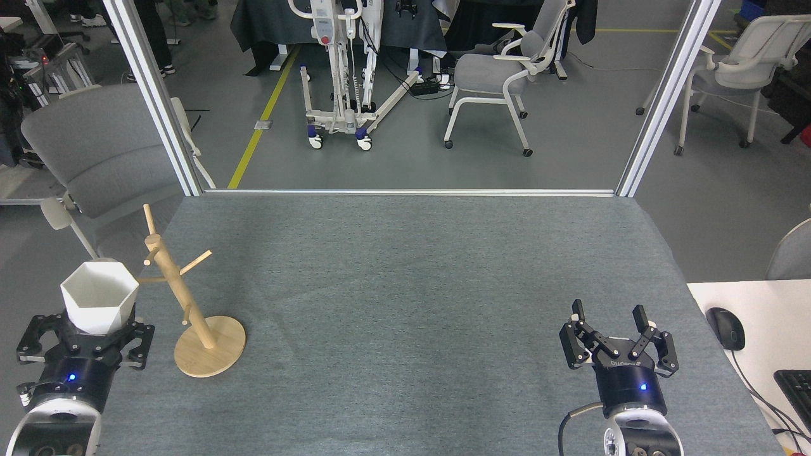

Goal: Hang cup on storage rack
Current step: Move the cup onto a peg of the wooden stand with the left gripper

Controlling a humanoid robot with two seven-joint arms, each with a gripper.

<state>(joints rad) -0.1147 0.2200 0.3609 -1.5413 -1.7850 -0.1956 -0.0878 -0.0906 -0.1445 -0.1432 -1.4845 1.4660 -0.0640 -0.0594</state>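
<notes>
The left tool [85, 332] grips the cup [99, 304] upright, off the counter [405, 285] just left of the rack [184, 297], while the right tool [616, 339] hangs wide apart, empty.

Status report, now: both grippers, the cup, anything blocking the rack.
Left gripper shut on cup, upright, off the table. Right gripper open, empty. Storage rack just right of cup, pegs bare. Nothing in the way.

A smooth grey concrete floor [589, 152] with a yellow painted line [263, 114] holds grey-cushioned white-framed office chairs [500, 73] beyond the grey felt-covered counter [405, 285].
</notes>
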